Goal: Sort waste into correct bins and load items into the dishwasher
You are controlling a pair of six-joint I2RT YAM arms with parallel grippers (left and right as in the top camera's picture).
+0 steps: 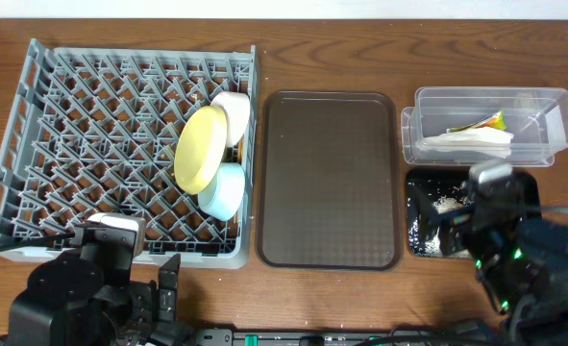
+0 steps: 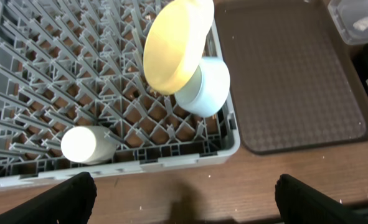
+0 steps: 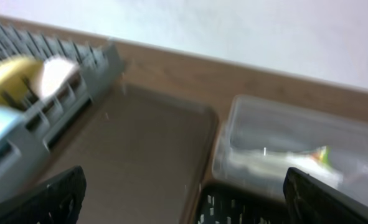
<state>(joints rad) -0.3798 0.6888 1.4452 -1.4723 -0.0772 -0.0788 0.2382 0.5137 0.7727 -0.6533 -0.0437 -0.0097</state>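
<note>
Two grippers: both are spread wide and hold nothing.
Left gripper (image 2: 185,202): its dark fingers (image 2: 65,200) sit in the two bottom corners of the left wrist view, far apart. They are over bare table (image 2: 146,186), just outside the near wall of the dish rack (image 1: 72,125), and touch nothing.
Right gripper (image 3: 184,202): its fingers (image 3: 43,198) also sit in the bottom corners, wide apart with nothing between them. The black tray (image 1: 420,240) and an edge of the brown serving tray (image 1: 327,183) lie beneath the gap.
Dishes in the rack: four. One yellow plate (image 1: 200,147) stands on edge, with one white bowl (image 1: 234,113) behind it and one light blue bowl (image 1: 224,190) in front. These three are packed together along the rack's right side.
Bins: two. The clear tub (image 1: 413,135) lies beyond the black tray and just beside it, and both are to the right of the brown tray.
Waste: one crumpled napkin (image 1: 471,144) and one green-yellow wrapper (image 1: 485,123) lie inside the clear tub. Whitish rice scraps (image 1: 445,203) are scattered in the left part of the black tray.
Left wrist view only: a white cup lies among the pegs by the rack's near wall.
Overhead view only: it takes in the whole layout, with the right arm (image 1: 524,250) covering much of the black tray.
Right wrist view only: a blurred, low side look at the tub's wall, with the napkin and wrapper seen through it.
</note>
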